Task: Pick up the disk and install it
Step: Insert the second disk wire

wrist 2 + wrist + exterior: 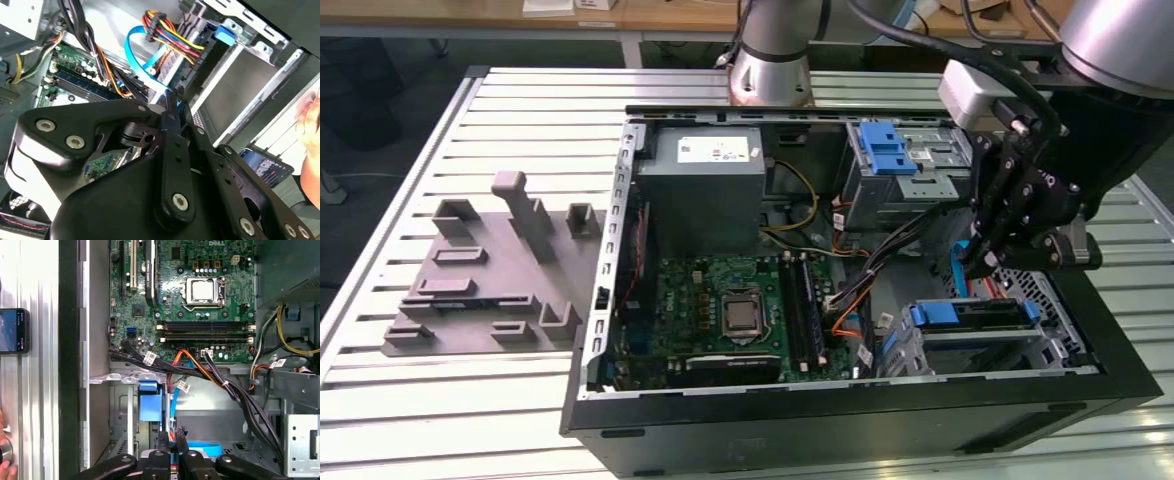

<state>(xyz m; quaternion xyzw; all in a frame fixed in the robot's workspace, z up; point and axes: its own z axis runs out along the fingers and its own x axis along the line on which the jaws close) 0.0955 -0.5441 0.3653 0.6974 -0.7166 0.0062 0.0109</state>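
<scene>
My gripper point(977, 268) hangs inside the open computer case point(854, 400), near its corner at the exterior view's right. Its black fingers point(164, 441) stand close together, shut, and I see nothing clamped between them in both wrist views point(170, 102). Just beside the tips is a silver drive bay with a blue plastic latch point(937, 314) point(150, 401) point(225, 34). A blue data cable point(134, 55) and a bundle of coloured wires point(167, 32) run close past the fingers. The disk is hidden.
A grey power supply box point(707, 190), the green motherboard point(734, 310) and a second blue-latched bay point(894, 150) fill the case. A grey parts fixture point(487, 270) lies on the slatted table at the exterior view's left. A phone point(12, 330) and a person's hand point(310, 120) are outside the case.
</scene>
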